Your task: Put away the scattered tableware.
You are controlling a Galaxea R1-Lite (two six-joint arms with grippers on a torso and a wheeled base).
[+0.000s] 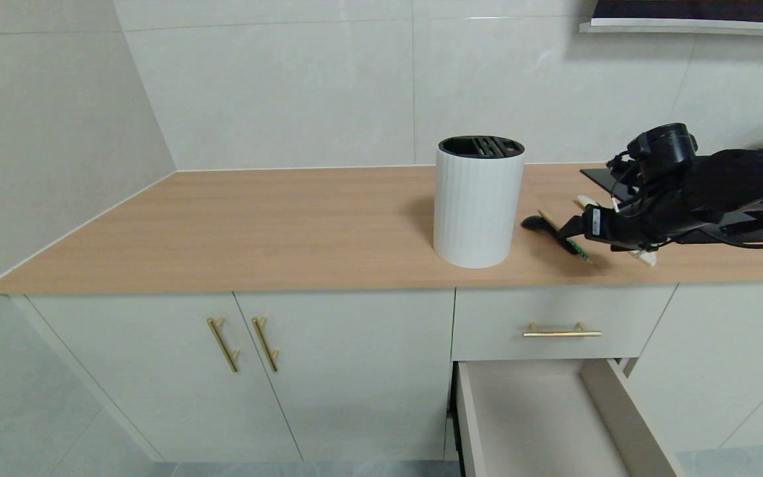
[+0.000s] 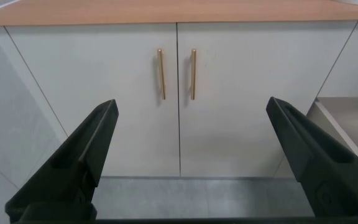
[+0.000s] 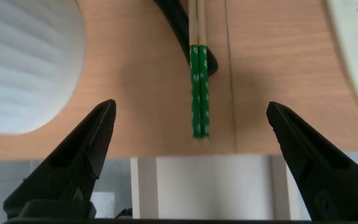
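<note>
A pair of wooden chopsticks (image 3: 199, 93) with green ends lies on the wooden counter (image 1: 255, 225), partly across a black spoon (image 3: 178, 31). In the head view the chopsticks (image 1: 570, 243) and the black spoon (image 1: 537, 224) lie just right of a white ribbed holder (image 1: 477, 202) with a black slotted top. My right gripper (image 3: 190, 109) hovers open over the chopsticks' green ends, one finger on each side; in the head view the right gripper (image 1: 577, 230) is low over the counter. A white spoon (image 1: 645, 257) lies partly under the right arm. My left gripper (image 2: 191, 106) is open and holds nothing, facing the cabinet doors.
A drawer (image 1: 620, 411) stands pulled out below the counter, under a closed drawer with a gold handle (image 1: 561, 331). A double cabinet door with gold handles (image 2: 176, 74) is shut. A flat black board (image 1: 603, 177) lies at the counter's back right. Tiled walls border the counter.
</note>
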